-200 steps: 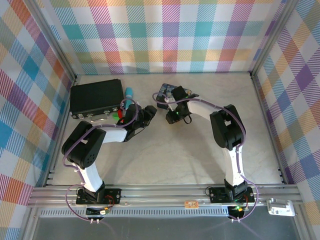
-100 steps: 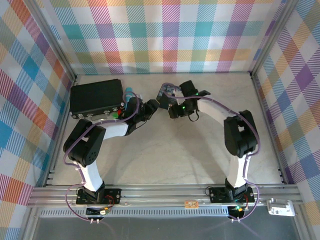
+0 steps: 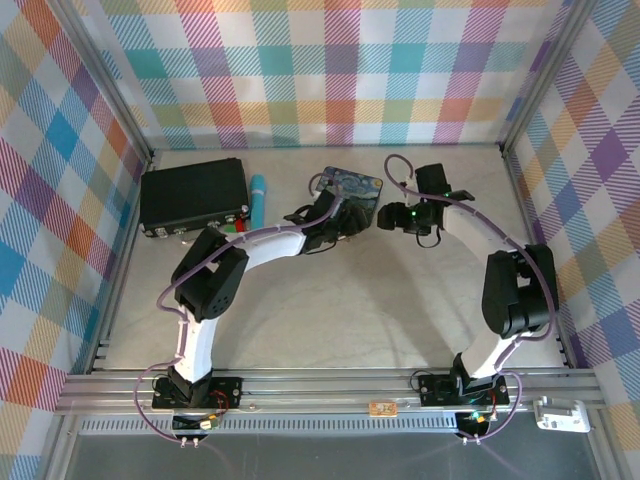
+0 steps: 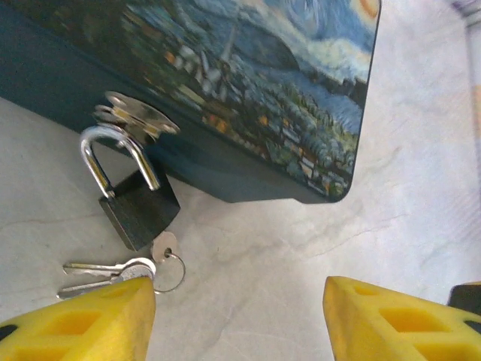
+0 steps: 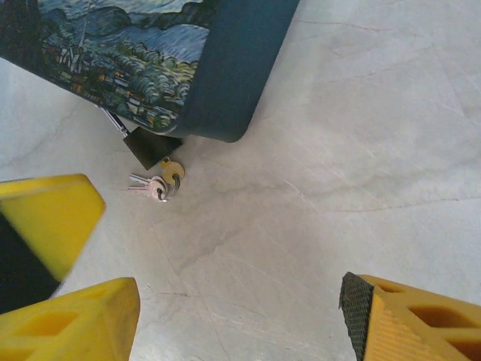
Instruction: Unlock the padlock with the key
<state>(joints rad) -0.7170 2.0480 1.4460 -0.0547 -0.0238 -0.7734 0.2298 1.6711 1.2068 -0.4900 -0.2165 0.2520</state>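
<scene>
Looking at the left wrist view, you see the left gripper (image 4: 239, 304) wide open, empty. The padlock (image 4: 139, 207) hangs on the box (image 4: 248, 83), left of centre, the key (image 4: 164, 245) touching its lower end. The right gripper (image 5: 240, 297) is open too, empty.

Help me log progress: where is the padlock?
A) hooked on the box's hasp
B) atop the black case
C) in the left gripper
A: the padlock hangs by its shackle from the hasp on the box.
</scene>
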